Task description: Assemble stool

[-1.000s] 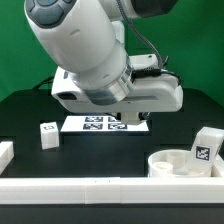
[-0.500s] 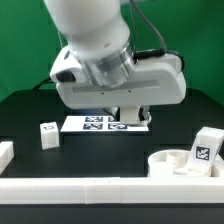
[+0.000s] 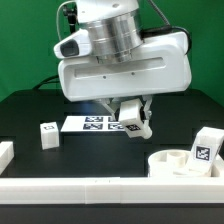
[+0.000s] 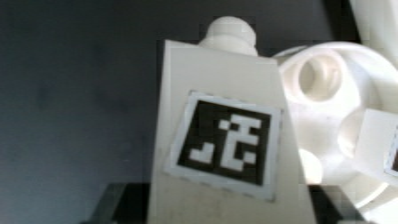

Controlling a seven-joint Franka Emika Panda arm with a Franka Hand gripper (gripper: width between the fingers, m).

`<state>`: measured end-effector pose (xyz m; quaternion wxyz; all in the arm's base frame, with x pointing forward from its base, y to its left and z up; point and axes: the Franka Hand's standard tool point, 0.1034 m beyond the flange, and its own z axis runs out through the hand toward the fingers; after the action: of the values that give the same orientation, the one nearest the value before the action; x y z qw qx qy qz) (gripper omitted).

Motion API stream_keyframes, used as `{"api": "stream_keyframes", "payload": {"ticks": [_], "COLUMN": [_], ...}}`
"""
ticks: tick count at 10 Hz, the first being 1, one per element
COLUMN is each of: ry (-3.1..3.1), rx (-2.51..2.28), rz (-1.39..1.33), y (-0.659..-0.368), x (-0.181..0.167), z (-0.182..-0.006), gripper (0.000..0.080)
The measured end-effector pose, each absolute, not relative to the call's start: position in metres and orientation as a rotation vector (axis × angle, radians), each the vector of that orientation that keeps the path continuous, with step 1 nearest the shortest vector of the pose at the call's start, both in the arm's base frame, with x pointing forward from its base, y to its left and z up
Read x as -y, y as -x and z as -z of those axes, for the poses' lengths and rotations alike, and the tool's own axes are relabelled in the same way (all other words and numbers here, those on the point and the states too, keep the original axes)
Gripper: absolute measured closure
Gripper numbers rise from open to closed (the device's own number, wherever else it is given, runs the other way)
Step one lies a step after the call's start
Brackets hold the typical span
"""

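Observation:
My gripper (image 3: 133,112) is shut on a white stool leg (image 3: 136,121) and holds it above the table, just over the right end of the marker board (image 3: 88,123). In the wrist view the leg (image 4: 222,120) fills the middle, with a black-and-white tag on its face and a round peg at its far end, held between my dark fingers (image 4: 135,205). The round white seat (image 3: 172,162) lies at the exterior view's lower right and shows beyond the held leg in the wrist view (image 4: 334,90). A second leg (image 3: 206,148) stands in the seat. A third leg (image 3: 47,134) stands at the left.
A long white border rail (image 3: 100,190) runs along the front edge, and a short rail piece (image 3: 5,152) lies at the left. The table top is black, with a green backdrop behind. My arm's bulky body hides the middle back of the table.
My arm has turned. The gripper, hidden behind the arm before, now shows with the leg lifted off the table.

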<state>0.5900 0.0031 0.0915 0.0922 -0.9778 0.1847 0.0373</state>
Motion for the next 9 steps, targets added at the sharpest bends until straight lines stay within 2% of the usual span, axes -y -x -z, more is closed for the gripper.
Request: {"api": "stream_keyframes", "payload": {"ticks": [2,5,9], "ry": [2.989,3.02,3.03], "rx": [-0.43,-0.365,-0.311], "rz": [0.142,0.368,0.815], "y": [-0.609,-0.631,-0.635], "x": [0.004,0.009,0.017], "z": [-0.102,-0.115,-0.115], "gripper": [0.0472,0.0472,0.0472]}}
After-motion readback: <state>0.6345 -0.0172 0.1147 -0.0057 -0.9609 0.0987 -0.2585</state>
